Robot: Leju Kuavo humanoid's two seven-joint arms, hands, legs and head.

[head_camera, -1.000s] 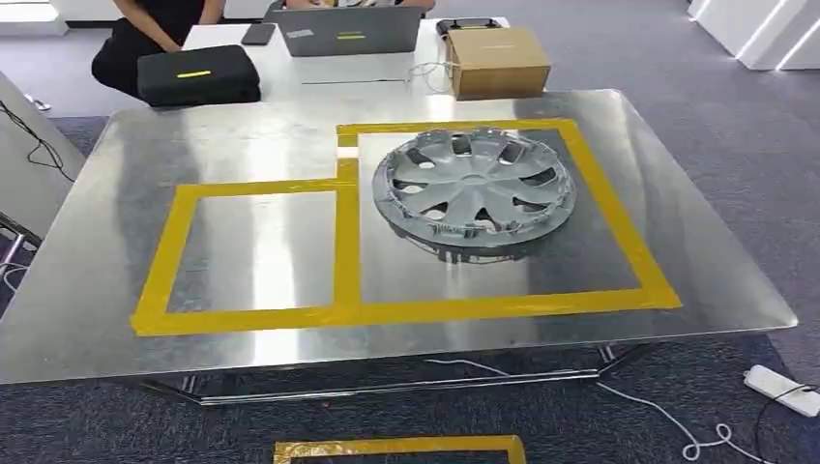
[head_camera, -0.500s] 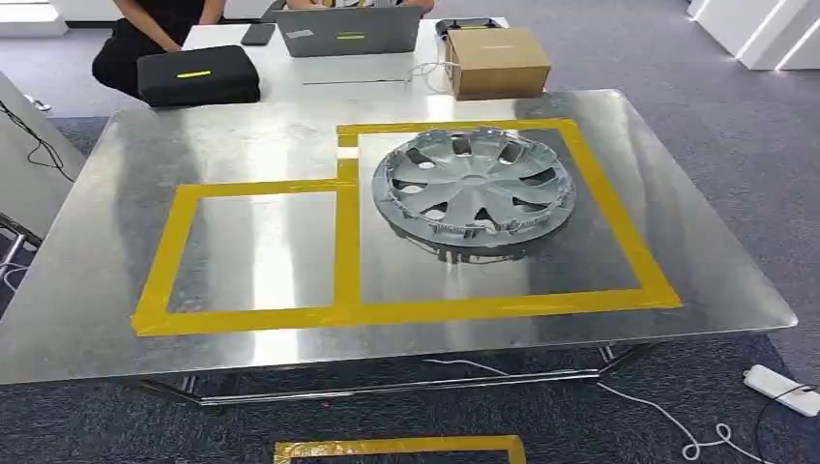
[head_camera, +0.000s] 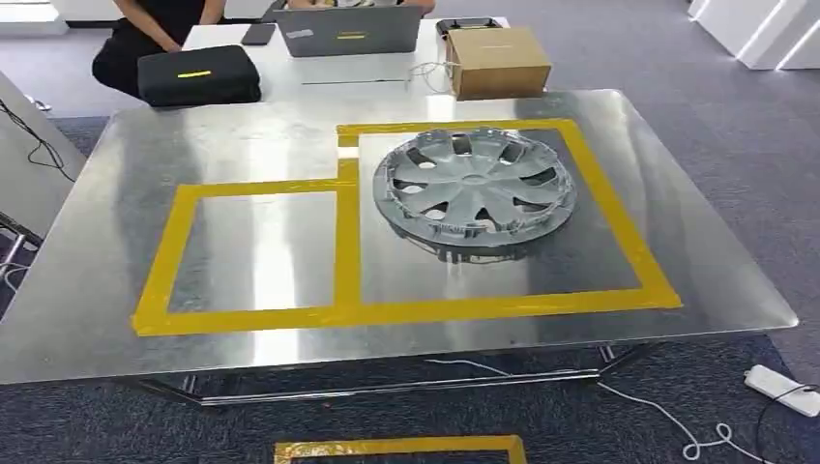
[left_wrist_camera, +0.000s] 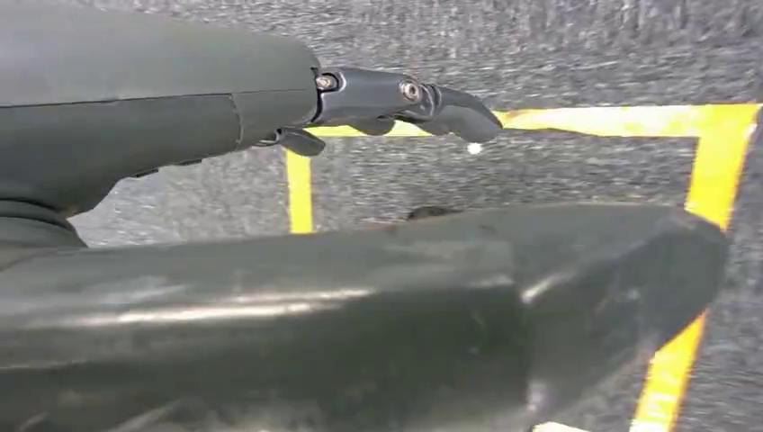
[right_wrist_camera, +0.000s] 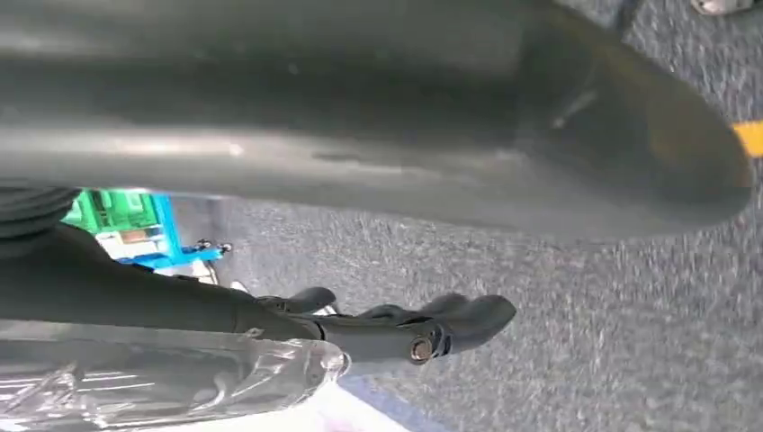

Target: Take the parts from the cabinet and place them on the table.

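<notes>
A silver wheel cover (head_camera: 474,184) lies flat on the steel table (head_camera: 97,242), inside the right-hand yellow tape rectangle (head_camera: 619,217). The smaller tape rectangle (head_camera: 160,261) to its left has nothing in it. My left hand (left_wrist_camera: 360,270) hangs over grey carpet marked with yellow tape, its fingers (left_wrist_camera: 405,97) stretched out apart from the thumb, holding nothing. My right hand (right_wrist_camera: 360,180) also hangs above carpet with its fingers (right_wrist_camera: 405,328) straight and nothing in its grasp.
Behind the table stands a white desk with a cardboard box (head_camera: 498,60), a black case (head_camera: 198,74) and a laptop (head_camera: 350,29); a person (head_camera: 145,24) sits there. A power strip (head_camera: 778,389) and cable lie on the floor at right. Floor tape (head_camera: 396,448) marks my standing spot. Clear plastic (right_wrist_camera: 162,378) shows beside my right hand.
</notes>
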